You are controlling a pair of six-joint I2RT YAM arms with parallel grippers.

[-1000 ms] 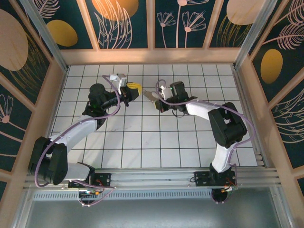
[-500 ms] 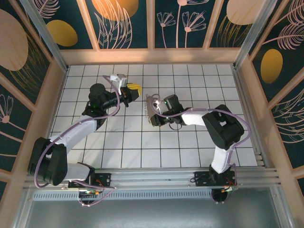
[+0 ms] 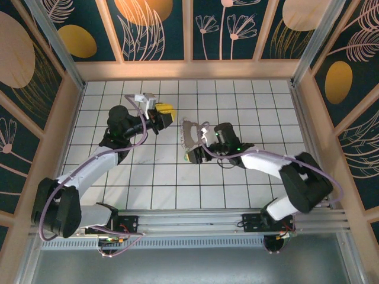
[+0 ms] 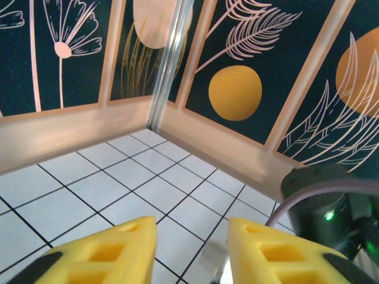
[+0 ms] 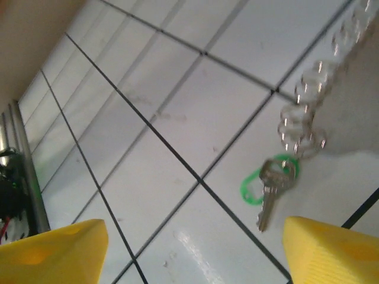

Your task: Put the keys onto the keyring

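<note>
The keyring (image 3: 188,134), a pale loop with jagged bits along its rim, lies on the white tiles at mid-table. In the right wrist view it reads as a chain of small silvery rings (image 5: 303,97). The key (image 5: 271,188), silvery with a green tag, lies at the chain's near end and appears as a green speck (image 3: 188,157) from above. My right gripper (image 5: 192,254) hovers open just short of the key, its yellow fingers (image 5: 56,251) far apart with nothing between them (image 3: 199,150). My left gripper (image 3: 164,112) stands open to the keyring's left, empty (image 4: 192,251).
The wooden wall base (image 4: 225,139) and a metal corner post (image 4: 169,65) run behind the left gripper. The right arm's dark wrist (image 4: 331,198) with a purple cable sits close on its right. The aluminium rail (image 3: 195,219) borders the near edge.
The right arm has swung toward the near edge. The keyring, first held in the right gripper, now lies on the tiles with the right gripper open behind it. The left gripper barely shifted.
</note>
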